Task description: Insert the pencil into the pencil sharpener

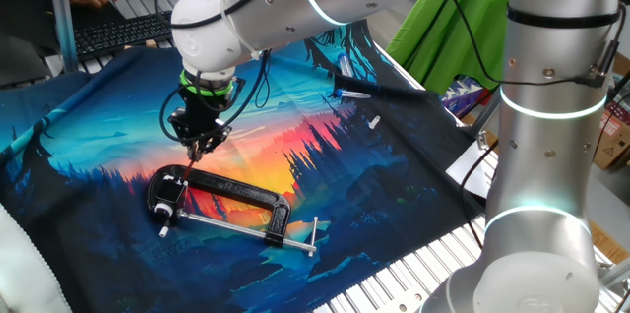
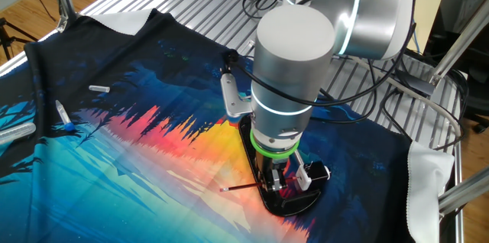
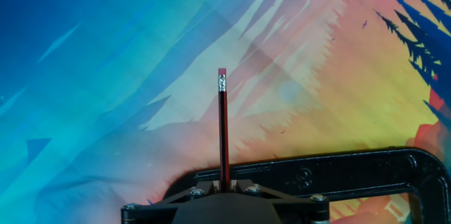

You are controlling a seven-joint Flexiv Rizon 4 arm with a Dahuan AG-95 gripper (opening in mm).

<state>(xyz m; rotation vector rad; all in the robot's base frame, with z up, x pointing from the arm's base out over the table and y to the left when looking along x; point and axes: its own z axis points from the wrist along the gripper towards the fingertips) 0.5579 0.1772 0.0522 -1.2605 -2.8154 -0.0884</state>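
Pincer (image 3: pixel 224 185) tight on the pencil (image 3: pixel 223 129) — eraser outward — above black C-clamp (image 3: pixel 338 171).

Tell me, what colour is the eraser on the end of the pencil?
Pink, above a silver ferrule, on the pencil. The hand view shows the eraser best.

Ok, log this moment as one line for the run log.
phase: holding still | pincer: shut on pencil | eraser end pointing away from pincer | position: over C-clamp | sharpener: not identifiable
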